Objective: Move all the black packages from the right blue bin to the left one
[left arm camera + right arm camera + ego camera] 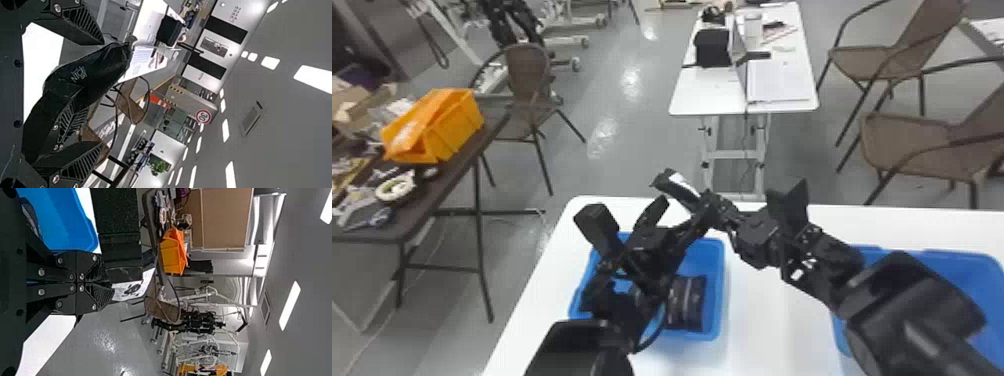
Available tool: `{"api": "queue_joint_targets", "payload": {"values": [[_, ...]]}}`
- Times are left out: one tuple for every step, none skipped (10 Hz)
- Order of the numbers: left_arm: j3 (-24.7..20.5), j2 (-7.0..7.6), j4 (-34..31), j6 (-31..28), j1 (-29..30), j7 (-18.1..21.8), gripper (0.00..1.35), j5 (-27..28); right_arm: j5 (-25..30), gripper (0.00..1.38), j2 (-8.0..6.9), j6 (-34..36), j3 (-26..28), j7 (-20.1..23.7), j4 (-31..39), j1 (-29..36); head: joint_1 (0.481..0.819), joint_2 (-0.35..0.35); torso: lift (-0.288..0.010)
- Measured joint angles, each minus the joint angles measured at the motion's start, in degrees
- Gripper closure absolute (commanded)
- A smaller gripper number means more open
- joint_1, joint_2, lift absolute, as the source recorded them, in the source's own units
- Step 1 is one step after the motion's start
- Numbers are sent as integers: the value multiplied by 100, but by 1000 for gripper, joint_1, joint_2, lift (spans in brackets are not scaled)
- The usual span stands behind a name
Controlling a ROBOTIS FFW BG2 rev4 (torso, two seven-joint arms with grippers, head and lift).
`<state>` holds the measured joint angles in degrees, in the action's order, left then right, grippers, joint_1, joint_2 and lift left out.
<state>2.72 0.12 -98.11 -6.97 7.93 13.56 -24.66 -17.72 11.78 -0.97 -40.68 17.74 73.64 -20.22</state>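
Well, the right claw [707, 201] grips a black package [664, 182] (white-labelled)

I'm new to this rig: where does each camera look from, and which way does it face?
Head: from the head, forward and down at the left bin and right bin; both arms show.
Left wrist: from that wrist, past a black package to chairs; the left gripper shows open.
Right wrist: from that wrist, toward an orange bin; the right gripper shows, shut on the package.
Head and right wrist share the orange bin.
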Motion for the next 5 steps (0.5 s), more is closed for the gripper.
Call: {"api": "queue_joint_targets", "payload": {"values": [[10,3,62,60,-33,-47,124,33,1,1273,-1,3,-26,10,7,-11,695,218,0],[20,20,135,141,-82,-100,124,73,-2,1273,-1,11,-50,36,10,-25,695,224,0],[11,34,199,219,-128,-133,128,137,-3,1273,-1,18,-72,72,10,-36,695,230,0],[-35,38,258,329,-179,-148,271,264,-4,1273,-1,43,-85,98,10,-42,695,238,0],[-93,30,274,370,-203,-152,998,350,-4,1273,-1,62,-89,107,10,-43,695,244,0]]}}
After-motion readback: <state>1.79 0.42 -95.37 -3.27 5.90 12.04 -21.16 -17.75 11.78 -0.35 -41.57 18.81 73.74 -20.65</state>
